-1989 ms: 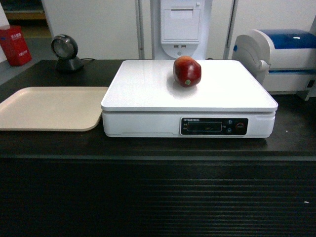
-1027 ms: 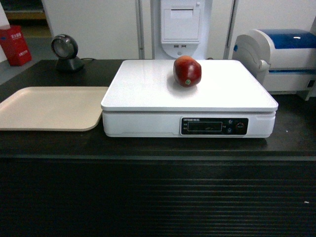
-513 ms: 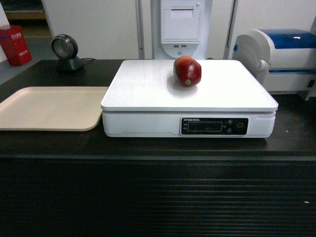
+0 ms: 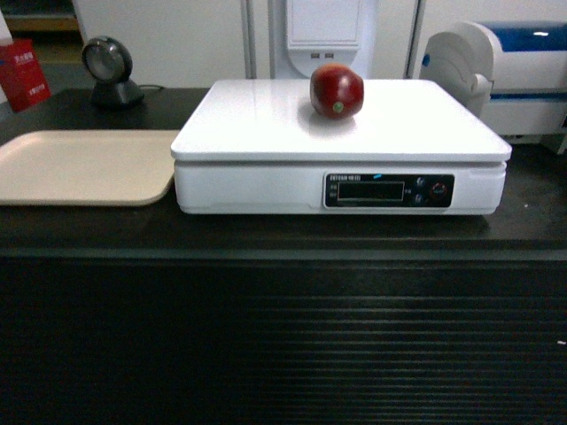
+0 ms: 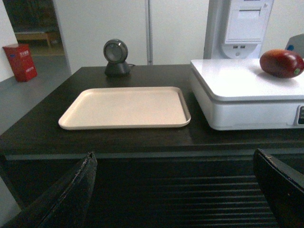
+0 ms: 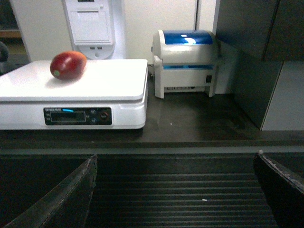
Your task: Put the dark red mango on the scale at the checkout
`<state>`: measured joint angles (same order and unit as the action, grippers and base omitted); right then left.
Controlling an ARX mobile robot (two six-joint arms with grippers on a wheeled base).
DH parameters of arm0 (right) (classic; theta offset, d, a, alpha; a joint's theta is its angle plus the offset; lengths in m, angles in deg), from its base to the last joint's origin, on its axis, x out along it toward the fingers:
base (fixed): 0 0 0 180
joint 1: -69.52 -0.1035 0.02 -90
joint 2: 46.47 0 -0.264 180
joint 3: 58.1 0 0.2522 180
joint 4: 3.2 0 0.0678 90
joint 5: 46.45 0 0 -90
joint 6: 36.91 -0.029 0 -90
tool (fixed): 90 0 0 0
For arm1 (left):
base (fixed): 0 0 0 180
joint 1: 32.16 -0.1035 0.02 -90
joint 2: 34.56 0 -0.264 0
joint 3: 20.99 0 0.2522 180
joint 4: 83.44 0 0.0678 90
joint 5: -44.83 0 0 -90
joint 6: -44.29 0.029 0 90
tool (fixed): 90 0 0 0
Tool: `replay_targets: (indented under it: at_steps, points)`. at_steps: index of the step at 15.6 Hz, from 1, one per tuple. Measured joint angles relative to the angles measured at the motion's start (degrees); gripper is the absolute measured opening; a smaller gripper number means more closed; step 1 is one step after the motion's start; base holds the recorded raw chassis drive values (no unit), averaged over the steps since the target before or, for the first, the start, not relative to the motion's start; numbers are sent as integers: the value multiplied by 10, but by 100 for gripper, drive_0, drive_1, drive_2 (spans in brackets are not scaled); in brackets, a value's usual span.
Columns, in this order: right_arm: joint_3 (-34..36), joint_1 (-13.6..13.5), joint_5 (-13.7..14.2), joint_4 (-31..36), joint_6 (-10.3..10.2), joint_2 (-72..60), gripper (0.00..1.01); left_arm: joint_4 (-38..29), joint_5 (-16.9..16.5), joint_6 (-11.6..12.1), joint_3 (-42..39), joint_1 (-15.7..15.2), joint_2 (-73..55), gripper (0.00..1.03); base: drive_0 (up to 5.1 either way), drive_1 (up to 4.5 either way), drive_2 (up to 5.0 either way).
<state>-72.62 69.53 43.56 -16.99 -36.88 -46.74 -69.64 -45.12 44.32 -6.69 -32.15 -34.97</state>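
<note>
One fruit: glossy dark red mango [image 4: 337, 90] resting on large white flat-topped scale [image 4: 340, 146].
Scale's place: black ribbed checkout counter [image 4: 283, 336].
Left gripper [image 5: 175, 190]: fingers spread, empty.
Right gripper [image 6: 175, 190]: fingers spread, empty.

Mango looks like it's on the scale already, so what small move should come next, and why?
Probably none beyond keeping both arms back. The mango rests alone on the scale top, toward its back edge, with nothing touching it. Both wrist views show their end effector fingers spread wide below the counter edge, holding nothing. The placement looks done.

Left claw [image 5: 175, 190]: two black, matte, tapered fingers [image 5: 66, 194]. Right claw [image 6: 175, 190]: same black fingers [image 6: 64, 194], worn edges.
</note>
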Motion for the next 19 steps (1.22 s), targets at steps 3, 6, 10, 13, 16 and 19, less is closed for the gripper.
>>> replay_targets:
  at_steps: [3, 6, 10, 13, 16, 19]
  points:
    - [0, 0, 0, -1, 0, 0, 98, 1, 0, 0, 0, 0, 0, 98, 0, 0, 0]
    - [0, 0, 0, -2, 0, 0, 98, 1, 0, 0, 0, 0, 0, 98, 0, 0, 0]
    - [0, 0, 0, -2, 0, 0, 98, 1, 0, 0, 0, 0, 0, 98, 0, 0, 0]
    - [0, 0, 0, -2, 0, 0, 98, 2, 0, 0, 0, 0, 0, 98, 0, 0, 0]
    - [0, 0, 0, -2, 0, 0, 98, 2, 0, 0, 0, 0, 0, 98, 0, 0, 0]
    - [0, 0, 0, -2, 0, 0, 98, 1, 0, 0, 0, 0, 0, 98, 0, 0, 0]
